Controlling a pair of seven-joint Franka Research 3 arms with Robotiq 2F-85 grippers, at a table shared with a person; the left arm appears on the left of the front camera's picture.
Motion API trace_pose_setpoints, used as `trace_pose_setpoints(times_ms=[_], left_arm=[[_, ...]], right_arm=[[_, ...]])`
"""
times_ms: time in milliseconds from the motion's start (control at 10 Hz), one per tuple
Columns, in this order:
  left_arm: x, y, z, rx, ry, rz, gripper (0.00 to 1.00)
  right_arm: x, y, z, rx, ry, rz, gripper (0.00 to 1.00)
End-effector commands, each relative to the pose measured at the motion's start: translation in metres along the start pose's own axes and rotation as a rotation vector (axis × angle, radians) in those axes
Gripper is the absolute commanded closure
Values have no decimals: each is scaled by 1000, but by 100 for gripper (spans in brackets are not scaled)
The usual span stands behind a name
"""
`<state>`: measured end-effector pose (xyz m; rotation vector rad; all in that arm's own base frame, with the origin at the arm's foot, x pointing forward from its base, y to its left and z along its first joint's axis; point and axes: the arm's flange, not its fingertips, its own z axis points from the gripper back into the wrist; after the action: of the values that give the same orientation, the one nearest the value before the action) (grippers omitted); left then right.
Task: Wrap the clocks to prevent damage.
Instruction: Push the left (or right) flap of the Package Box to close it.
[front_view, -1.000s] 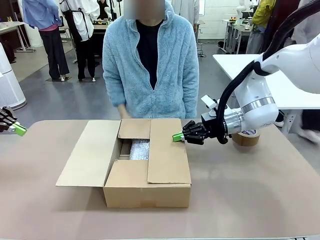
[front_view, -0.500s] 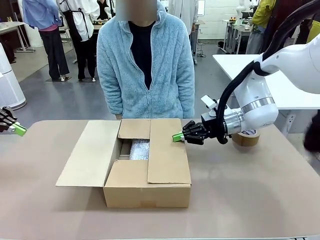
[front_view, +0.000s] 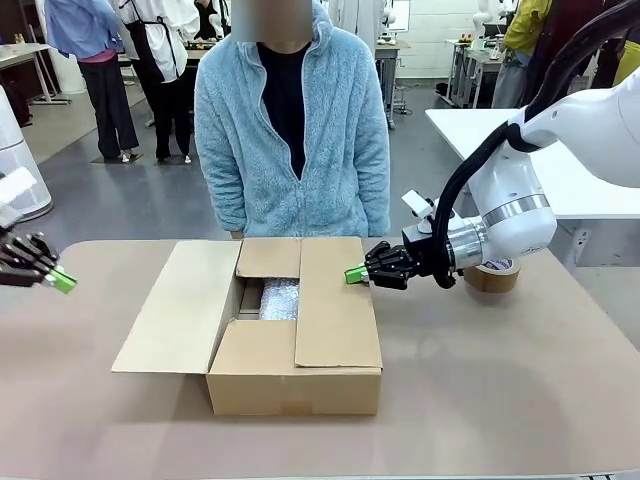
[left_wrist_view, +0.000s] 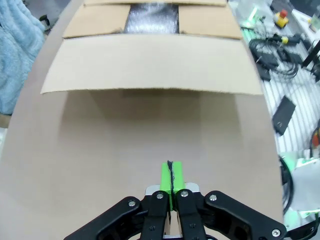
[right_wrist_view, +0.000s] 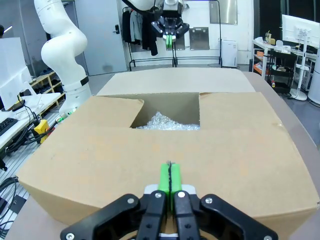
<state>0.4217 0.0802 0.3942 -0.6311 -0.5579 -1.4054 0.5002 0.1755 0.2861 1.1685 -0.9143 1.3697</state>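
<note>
Your left pincer (front_view: 62, 281) has come further in from the left edge and sits lower than a second ago. The person (front_view: 292, 130) across the tabletop (front_view: 500, 400) now stands upright. Your right pincer (front_view: 354, 272) has not shifted.

Both pincers have their green pads pressed together, holding nothing. The clocks, a single bubble-wrap bundle (front_view: 279, 298), lie inside the cardboard box (front_view: 290, 392), visible through the gap between the flaps. The two short flaps and the right flap (front_view: 336, 310) are folded in over the opening. The left flap (front_view: 176, 305) lies spread outward, sloping down towards the tabletop. Your right pincer is at the outer edge of the right flap; whether it touches cannot be told. Your left pincer hovers well clear of the left flap, pointing at it. A brown tape roll (front_view: 494, 277) sits behind your right arm.

The wrapping looks done, and closing the box appears to be the step in hand. Next, you would likely slip the left pincer under the spread flap's free edge and swing it up and over.
</note>
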Motion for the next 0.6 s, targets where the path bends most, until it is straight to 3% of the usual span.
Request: trace_pose_setpoints(times_ms=[0, 100, 300, 500], left_arm=[[-6, -1, -38, 59, 29, -138, 100], [2, 11, -51, 47, 45, -190, 100], [6, 2, -83, 68, 46, -192, 100], [22, 16, -104, 31, -15, -155, 100]], right_arm=[[-3, 1, -2, -10, 0, -10, 99], [-3, 1, -2, -10, 0, -10, 99], [-3, 1, -2, -10, 0, -10, 99], [-3, 1, -2, -10, 0, -10, 99]])
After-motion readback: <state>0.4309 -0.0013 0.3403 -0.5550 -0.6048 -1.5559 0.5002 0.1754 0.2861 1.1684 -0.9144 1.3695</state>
